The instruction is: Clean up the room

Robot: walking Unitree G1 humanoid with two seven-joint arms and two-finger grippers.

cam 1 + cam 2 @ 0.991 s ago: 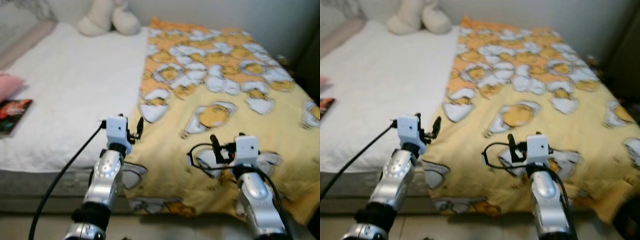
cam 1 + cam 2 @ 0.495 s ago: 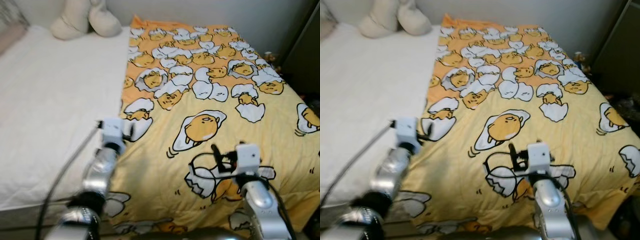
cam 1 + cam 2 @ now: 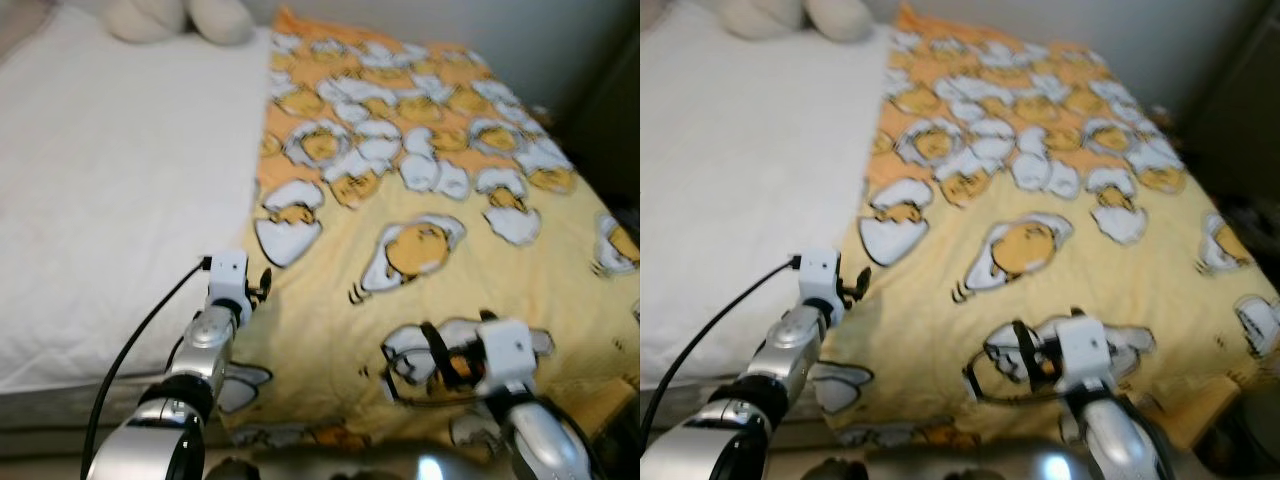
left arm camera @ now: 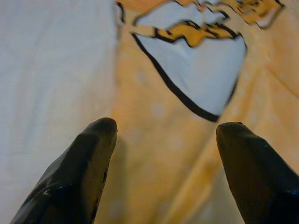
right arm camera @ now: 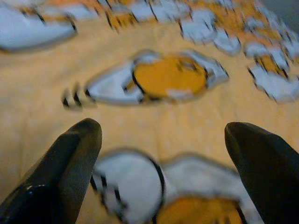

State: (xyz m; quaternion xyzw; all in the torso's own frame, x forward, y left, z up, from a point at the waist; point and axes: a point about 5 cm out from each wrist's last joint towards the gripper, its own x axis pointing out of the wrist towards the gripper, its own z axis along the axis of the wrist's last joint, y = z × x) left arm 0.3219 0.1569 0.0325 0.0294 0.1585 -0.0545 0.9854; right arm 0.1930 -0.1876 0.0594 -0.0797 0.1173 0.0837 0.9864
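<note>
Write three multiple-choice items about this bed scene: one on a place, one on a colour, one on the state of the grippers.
1. Where does the left gripper hover?
A. over the yellow egg-print blanket's edge beside the white sheet
B. over the plush toy
C. over the floor

2. The blanket's ground colour is
A. blue
B. yellow-orange
C. green

3. The fingers of both grippers are
A. shut on cloth
B. open
C. shut, holding nothing

Answers: 1 A, the left wrist view shows the white sheet and blanket meeting between the fingers. 2 B, seen throughout. 3 B, the right gripper also shows a wide gap.
</note>
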